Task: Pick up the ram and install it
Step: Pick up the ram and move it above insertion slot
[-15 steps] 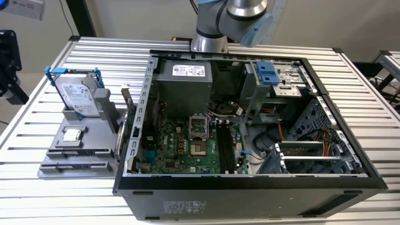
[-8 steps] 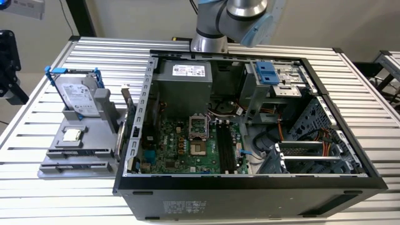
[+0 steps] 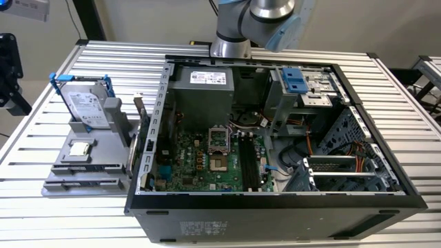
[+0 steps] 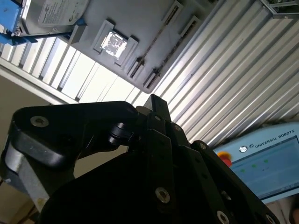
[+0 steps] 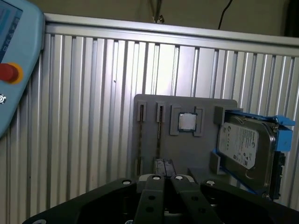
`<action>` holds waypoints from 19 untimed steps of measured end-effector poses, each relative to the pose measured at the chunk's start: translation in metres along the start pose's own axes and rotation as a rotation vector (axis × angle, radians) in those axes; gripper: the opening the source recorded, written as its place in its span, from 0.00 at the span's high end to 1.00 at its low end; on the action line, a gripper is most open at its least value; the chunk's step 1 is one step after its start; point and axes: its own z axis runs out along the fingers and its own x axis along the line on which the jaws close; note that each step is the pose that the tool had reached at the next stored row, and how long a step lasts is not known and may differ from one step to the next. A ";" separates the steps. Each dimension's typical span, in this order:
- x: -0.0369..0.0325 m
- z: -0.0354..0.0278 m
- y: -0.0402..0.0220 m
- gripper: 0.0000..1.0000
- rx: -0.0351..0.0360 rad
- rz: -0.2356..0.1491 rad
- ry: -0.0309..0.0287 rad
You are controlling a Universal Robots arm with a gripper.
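We see the arm (image 3: pixel 256 23) cut off above its base. The gripper (image 5: pixel 164 167) points down at the desk (image 5: pixel 84 116), jaws pressed together and empty. Just beyond the jaws, the ram (image 5: pixel 160 133) is a thin, barely legible edge slotted in the grey holder (image 5: pixel 187 105).

Maker's lettering on teach pendant (image 4: pixel 261 163), fine-print label on hard drive (image 5: pixel 243 147)

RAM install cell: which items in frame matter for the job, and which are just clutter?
Job: ram on edge in the gray holder; black memory slots on the motherboard; gripper.
Lying about: hard drive in blue frame; processor chip; teach pendant.
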 end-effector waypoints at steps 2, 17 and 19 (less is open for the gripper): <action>0.0000 0.0000 0.0000 0.00 0.0000 0.000 0.0000; -0.0001 -0.0001 0.0000 0.00 -0.0001 0.000 0.0001; -0.0001 0.0004 0.0001 0.00 0.0003 0.008 0.0001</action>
